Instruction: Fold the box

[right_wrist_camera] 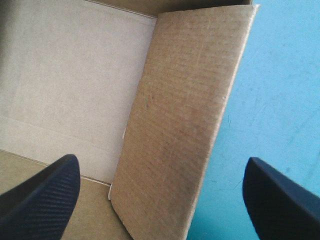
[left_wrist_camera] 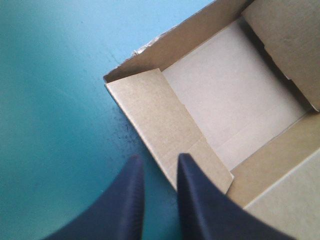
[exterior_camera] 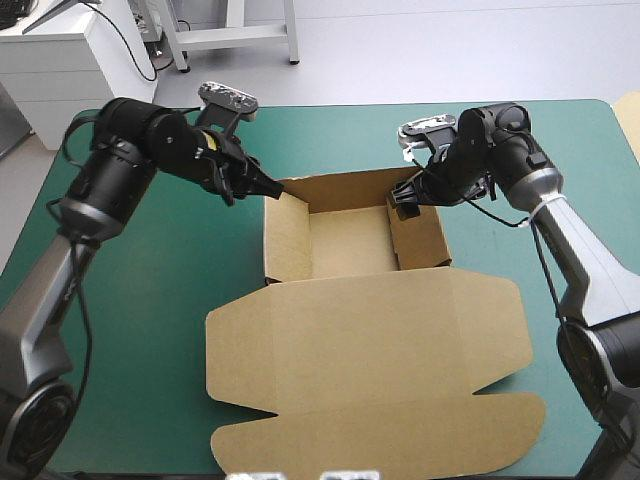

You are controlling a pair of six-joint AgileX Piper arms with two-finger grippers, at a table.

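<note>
The brown box [exterior_camera: 370, 330] lies mid-table as an open tray [exterior_camera: 348, 240] with its walls raised and its lid flat toward the front edge. My left gripper [exterior_camera: 268, 188] is at the tray's far left corner. In the left wrist view its black fingers [left_wrist_camera: 157, 160] are all but shut, with the edge of the inward-leaning left wall [left_wrist_camera: 160, 115] between them. My right gripper [exterior_camera: 405, 197] hovers over the far right corner. It [right_wrist_camera: 160, 165] stands wide open, straddling the right wall [right_wrist_camera: 185, 100] without touching it.
Bare teal-green cover [exterior_camera: 150, 300] shows to the left, right and beyond the box. The lid's rounded front flap [exterior_camera: 380, 440] reaches close to the table's front edge.
</note>
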